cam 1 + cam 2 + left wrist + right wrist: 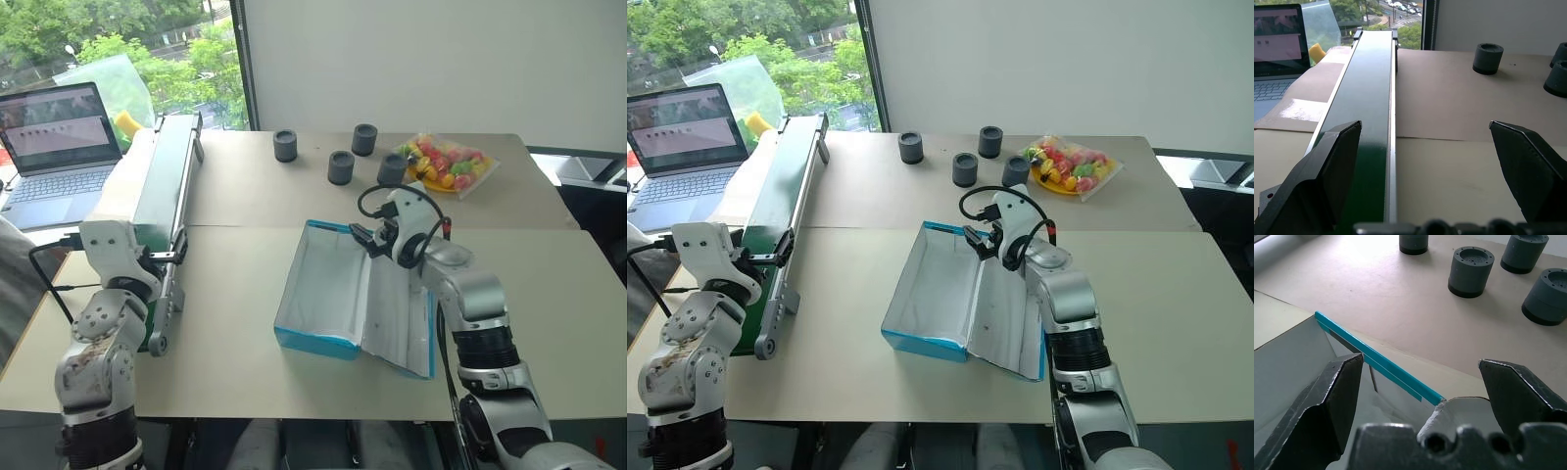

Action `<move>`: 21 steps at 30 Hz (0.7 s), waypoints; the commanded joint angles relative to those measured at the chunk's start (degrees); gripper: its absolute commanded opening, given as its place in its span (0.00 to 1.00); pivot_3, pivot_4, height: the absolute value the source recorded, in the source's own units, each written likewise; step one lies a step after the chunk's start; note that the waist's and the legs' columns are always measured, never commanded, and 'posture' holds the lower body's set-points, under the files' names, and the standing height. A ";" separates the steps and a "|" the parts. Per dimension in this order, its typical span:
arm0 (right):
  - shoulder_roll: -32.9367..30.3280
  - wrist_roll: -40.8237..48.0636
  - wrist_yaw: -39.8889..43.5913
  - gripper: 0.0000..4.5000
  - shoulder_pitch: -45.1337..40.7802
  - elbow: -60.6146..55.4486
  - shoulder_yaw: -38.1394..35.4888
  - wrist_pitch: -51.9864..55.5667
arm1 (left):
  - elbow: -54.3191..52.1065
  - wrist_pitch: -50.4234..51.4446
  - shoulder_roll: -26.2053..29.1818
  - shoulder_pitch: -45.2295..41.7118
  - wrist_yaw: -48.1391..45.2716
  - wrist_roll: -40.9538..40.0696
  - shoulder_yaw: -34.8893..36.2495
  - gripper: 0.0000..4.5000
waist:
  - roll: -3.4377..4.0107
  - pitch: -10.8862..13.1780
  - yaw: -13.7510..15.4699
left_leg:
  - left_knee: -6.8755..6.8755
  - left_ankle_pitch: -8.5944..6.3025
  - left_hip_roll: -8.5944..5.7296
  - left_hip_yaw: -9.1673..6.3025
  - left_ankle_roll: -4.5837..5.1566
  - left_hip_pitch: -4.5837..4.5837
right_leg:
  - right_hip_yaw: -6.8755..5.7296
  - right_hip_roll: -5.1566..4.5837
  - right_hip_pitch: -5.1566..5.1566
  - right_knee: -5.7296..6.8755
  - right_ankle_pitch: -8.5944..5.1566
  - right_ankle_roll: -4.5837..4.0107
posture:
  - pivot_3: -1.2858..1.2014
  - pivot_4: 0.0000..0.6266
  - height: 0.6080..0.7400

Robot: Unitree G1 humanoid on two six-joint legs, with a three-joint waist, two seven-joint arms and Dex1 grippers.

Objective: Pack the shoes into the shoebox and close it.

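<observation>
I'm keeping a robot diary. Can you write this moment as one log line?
shoebox: open, empty | right gripper: open, over box's far end | left gripper: open, by conveyor

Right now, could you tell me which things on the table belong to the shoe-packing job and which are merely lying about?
Job: shoebox, open and empty.

Lying about: laptop; four grey cylinders; bag of colourful toys.

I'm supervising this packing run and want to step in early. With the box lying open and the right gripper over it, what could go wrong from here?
1. The right gripper, open, hangs over the far rim of the shoebox; dropping lower could push the light box or bend the wall.
2. The lid lies flat under the right arm, so a sweep might crease it.
3. The left gripper, open, sits beside the green conveyor; swinging inward could clip it.
</observation>
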 commanded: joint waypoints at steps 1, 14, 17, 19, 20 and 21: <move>-0.05 1.05 3.54 0.98 -0.18 -5.46 2.94 -1.01 | -0.86 -1.24 1.31 0.82 0.48 1.10 1.77 1.00 | 0.00 0.00 0.00 | 0.00 0.00 0.00 0.00 0.00 0.00 | 0.00 0.00 0.00 0.00 0.00 0.00 | 0.52 0.24 1.00; -4.42 8.95 22.65 0.98 -1.77 -20.82 16.17 0.83 | 3.29 -0.18 5.51 7.59 1.03 2.02 11.75 1.00 | -0.01 0.00 0.14 | 0.05 -0.01 0.17 -0.12 0.01 0.17 | -0.04 0.01 0.13 -0.04 0.01 -0.01 | 0.52 0.24 1.00; -4.74 7.08 22.27 0.98 -2.03 -19.85 17.80 -0.07 | 3.37 -0.17 5.38 7.45 0.75 2.14 11.57 1.00 | -0.02 0.00 0.16 | 0.04 -0.02 0.18 -0.12 0.00 0.15 | -0.05 0.03 0.09 -0.03 0.01 -0.02 | 0.52 0.24 1.00; -4.75 5.23 21.60 0.98 -2.15 -19.26 19.34 -0.74 | 3.22 -0.10 5.00 7.56 0.77 2.23 11.21 1.00 | -0.02 0.00 0.16 | 0.02 -0.03 0.18 -0.11 -0.02 0.13 | -0.04 0.03 0.05 -0.03 0.01 -0.02 | 0.52 0.24 1.00; -4.60 4.75 21.51 0.98 -2.08 -19.18 19.73 -0.90 | 3.22 -0.10 4.87 7.60 0.74 2.25 11.02 1.00 | -0.02 0.00 0.09 | 0.02 -0.03 0.18 -0.11 -0.02 0.11 | -0.03 0.03 0.03 -0.04 0.01 -0.03 | 0.52 0.24 1.00; -4.30 4.48 21.40 0.98 -1.85 -19.32 20.10 -0.91 | 3.20 -0.06 4.69 7.65 0.71 2.23 10.77 1.00 | -0.02 0.00 0.04 | 0.02 -0.03 0.19 -0.10 -0.03 0.10 | -0.02 0.03 0.02 -0.04 0.01 -0.03 | 0.52 0.24 1.00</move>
